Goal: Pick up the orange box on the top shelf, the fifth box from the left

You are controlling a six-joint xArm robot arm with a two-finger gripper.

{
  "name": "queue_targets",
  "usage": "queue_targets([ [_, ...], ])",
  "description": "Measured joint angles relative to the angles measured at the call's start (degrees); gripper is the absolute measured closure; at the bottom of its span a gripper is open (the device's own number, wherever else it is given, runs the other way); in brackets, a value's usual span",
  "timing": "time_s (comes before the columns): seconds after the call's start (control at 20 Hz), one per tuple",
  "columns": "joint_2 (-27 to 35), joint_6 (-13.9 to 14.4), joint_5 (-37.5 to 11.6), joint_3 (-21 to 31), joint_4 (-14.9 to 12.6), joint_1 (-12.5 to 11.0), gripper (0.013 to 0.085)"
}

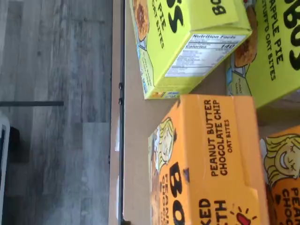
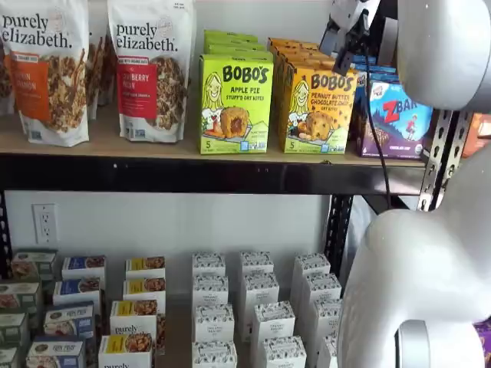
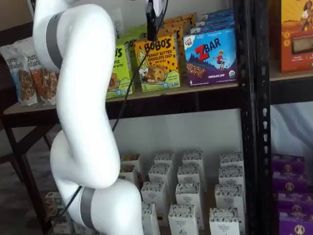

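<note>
Approach step: our black fingers [image 3: 152,24], apart, hang above the orange-yellow Bobo's peanut-butter carton [image 3: 157,63] at the tan top shelf's [image 2: 115,146] front edge; next, we descend squarely.

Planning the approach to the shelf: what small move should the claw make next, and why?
Probably lower a little onto the front Bobo's Peanut Butter Chocolate Chip box. In a shelf view the claw hangs just above that box's top edge, not yet around it, and the box stands upright at the front of the top shelf.
</note>
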Motion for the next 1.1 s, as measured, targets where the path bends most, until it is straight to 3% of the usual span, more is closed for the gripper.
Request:
queue_targets([
  [0.55, -0.2, 0.2, -3.9, 4.8, -2.1, 1.9, 0.0130],
  [1.1, 0.2, -0.1, -3.7, 6.0, -2.8, 2.0, 0.0130],
])
